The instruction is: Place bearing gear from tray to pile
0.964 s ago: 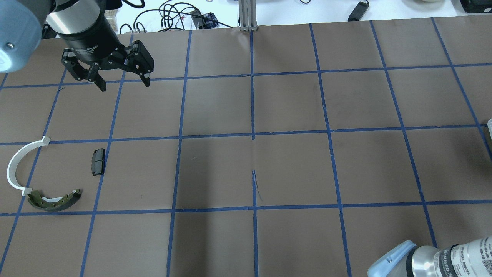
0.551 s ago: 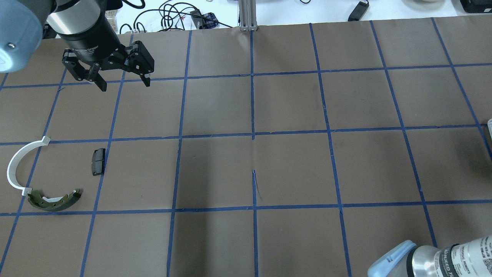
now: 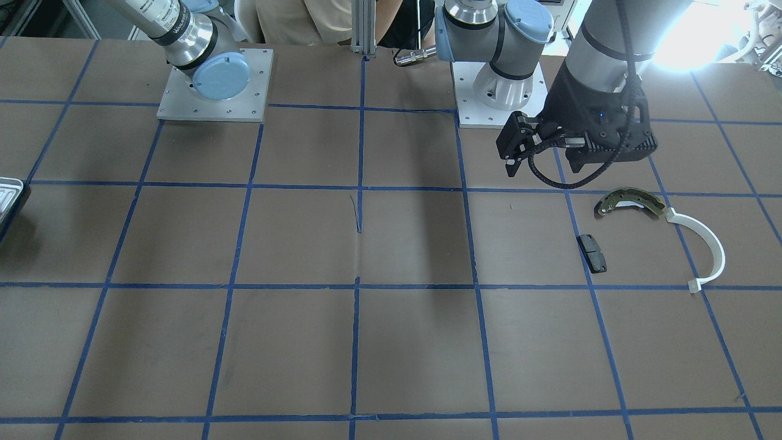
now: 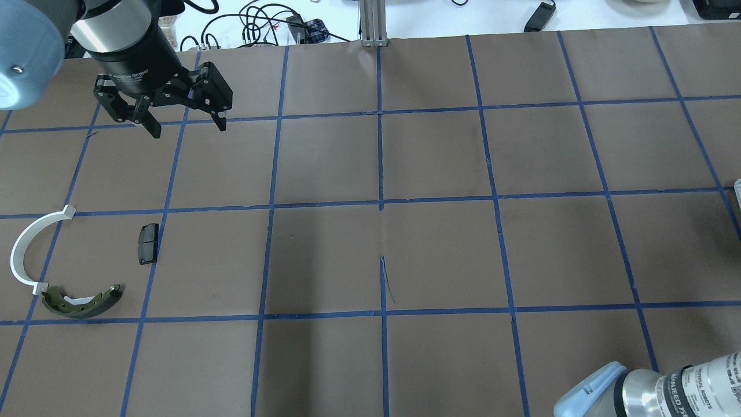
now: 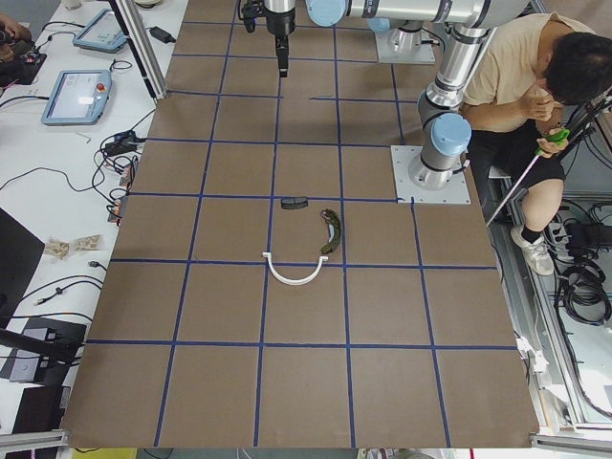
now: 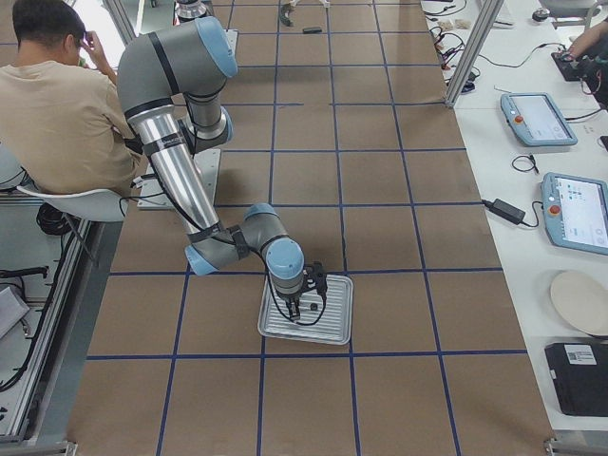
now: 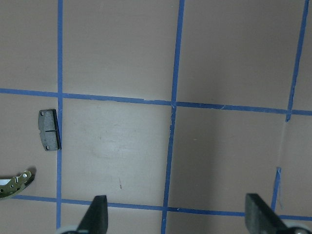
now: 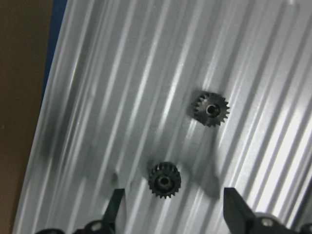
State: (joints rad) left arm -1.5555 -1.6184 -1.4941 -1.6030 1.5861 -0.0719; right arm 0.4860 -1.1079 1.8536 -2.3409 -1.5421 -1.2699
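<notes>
The silvery ribbed tray (image 6: 334, 323) lies at the table's right end; its corner also shows in the front view (image 3: 9, 194). In the right wrist view two small black bearing gears lie on its floor (image 8: 97, 97), one (image 8: 164, 180) between my open right gripper's (image 8: 174, 207) fingers, the other (image 8: 211, 109) farther on. My right gripper (image 6: 302, 309) hangs low over the tray. The pile lies at the left: olive brake shoe (image 4: 81, 302), white arc (image 4: 23, 249), black pad (image 4: 148, 243). My left gripper (image 4: 188, 128) is open and empty, well beyond the pile.
An aluminium post (image 4: 373, 23) and cables (image 4: 260, 26) stand at the table's far edge. An operator (image 6: 57, 104) sits behind the robot's bases. Tablets (image 6: 541, 119) lie on a white side table. The brown table (image 4: 440, 255) has a blue tape grid.
The right arm's elbow at the lower right of the overhead view has shifted slightly. The left arm and the pile have not moved.
</notes>
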